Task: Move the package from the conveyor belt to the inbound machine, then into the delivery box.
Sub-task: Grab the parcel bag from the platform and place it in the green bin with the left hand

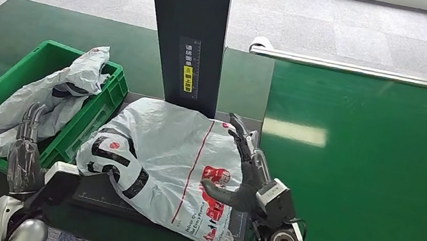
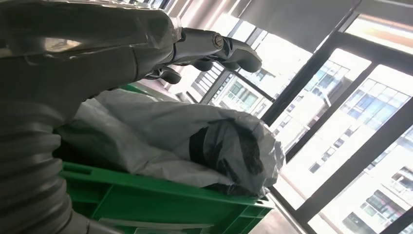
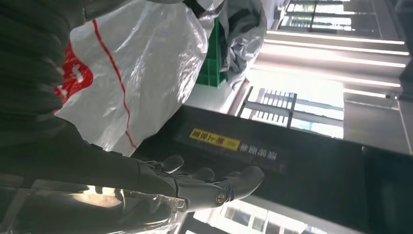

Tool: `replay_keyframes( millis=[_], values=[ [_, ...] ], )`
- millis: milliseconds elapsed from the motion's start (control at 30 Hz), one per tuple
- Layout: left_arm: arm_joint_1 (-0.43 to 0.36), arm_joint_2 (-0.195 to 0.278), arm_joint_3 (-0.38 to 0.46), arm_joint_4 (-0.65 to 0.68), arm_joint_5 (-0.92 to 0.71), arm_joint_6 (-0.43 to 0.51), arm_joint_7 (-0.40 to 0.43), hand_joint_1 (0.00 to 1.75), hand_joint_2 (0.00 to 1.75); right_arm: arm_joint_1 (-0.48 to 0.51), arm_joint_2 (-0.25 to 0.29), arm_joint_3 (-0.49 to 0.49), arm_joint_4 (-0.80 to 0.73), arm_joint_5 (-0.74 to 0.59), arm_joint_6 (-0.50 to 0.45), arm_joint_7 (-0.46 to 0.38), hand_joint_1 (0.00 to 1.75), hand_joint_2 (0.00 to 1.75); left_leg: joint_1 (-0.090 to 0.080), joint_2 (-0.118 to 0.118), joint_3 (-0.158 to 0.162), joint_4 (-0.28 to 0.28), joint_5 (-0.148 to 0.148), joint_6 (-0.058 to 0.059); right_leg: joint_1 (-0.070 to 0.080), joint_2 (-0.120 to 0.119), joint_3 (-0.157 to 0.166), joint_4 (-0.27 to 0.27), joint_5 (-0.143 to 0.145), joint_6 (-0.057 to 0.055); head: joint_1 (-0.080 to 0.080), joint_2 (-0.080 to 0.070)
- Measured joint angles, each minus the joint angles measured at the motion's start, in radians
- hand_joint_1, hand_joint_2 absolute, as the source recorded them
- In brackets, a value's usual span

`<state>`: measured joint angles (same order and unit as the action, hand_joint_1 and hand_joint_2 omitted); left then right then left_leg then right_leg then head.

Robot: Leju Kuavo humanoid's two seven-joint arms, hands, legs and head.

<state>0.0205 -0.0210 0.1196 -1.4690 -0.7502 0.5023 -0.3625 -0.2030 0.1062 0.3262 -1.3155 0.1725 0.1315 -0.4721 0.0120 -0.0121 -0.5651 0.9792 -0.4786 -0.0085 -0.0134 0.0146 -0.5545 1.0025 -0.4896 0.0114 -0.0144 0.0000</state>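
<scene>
Since the package (image 1: pixel 169 162) already lies on the inbound machine's dark platform (image 1: pixel 97 189), at the foot of its upright post (image 1: pixel 187 32) and off the green conveyor belt (image 1: pixel 370 178), the first leg looks done. Left of the package, the green delivery box (image 1: pixel 81 132) already holds other grey bags (image 1: pixel 59 99). The right hand (image 1: pixel 248 171) rests spread against the package's right edge, gripping nothing; the left hand (image 1: pixel 27 149) hovers over the box, fingers apart and empty. Moving the package into the box remains.
</scene>
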Motion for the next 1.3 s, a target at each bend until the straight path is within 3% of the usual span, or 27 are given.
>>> replay_keyframes(
  millis=[233, 400, 767, 967, 1300],
  values=[
    [0.025, 0.012, -0.006, -0.066, -0.009, 0.004, -0.025, 0.0, 1.75, 0.091, -0.035, -0.108, -0.082, 0.01, -0.011, -0.009, 0.0, 1.75, 0.0, 0.0, 0.0, 0.0, 0.0, 0.0, 0.0, 0.0, 0.0, 0.0, 0.0, 0.0, 0.0, 0.0],
    [0.043, 0.021, -0.021, -0.09, -0.105, 0.024, -0.025, 0.0, 1.75, 0.145, -0.045, -0.159, -0.114, 0.01, -0.018, -0.011, 0.0, 1.75, 0.0, 0.0, 0.0, 0.0, 0.0, 0.0, 0.0, 0.0, 0.0, 0.0, 0.0, 0.0, 0.0, 0.0],
    [0.052, 0.039, -0.075, -0.11, -0.185, -0.005, -0.039, 0.0, 1.75, 0.181, -0.049, -0.203, -0.142, 0.007, -0.02, -0.006, 0.0, 1.75, 0.0, 0.0, 0.0, 0.0, 0.0, 0.0, 0.0, 0.0, 0.0, 0.0, 0.0, 0.0, 0.0, 0.0],
    [0.009, 0.068, -0.23, -0.085, -0.273, -0.109, -0.052, 0.0, 1.75, 0.186, -0.041, -0.247, -0.181, 0.005, 0.005, 0.018, 0.0, 1.75, -0.001, 0.0, 0.0, 0.0, 0.0, 0.0, -0.001, 0.0, 0.0, -0.001, 0.0, 0.0, 0.0, 0.0],
    [-0.091, 0.101, -0.48, 0.069, -0.237, -0.199, -0.09, 0.0, 1.75, 0.187, -0.05, -0.256, -0.187, -0.028, 0.001, -0.012, 0.0, 1.75, -0.001, 0.0, 0.0, 0.0, 0.0, 0.0, -0.001, 0.0, 0.0, 0.0, 0.0, 0.0, 0.0, 0.0]
  ],
)
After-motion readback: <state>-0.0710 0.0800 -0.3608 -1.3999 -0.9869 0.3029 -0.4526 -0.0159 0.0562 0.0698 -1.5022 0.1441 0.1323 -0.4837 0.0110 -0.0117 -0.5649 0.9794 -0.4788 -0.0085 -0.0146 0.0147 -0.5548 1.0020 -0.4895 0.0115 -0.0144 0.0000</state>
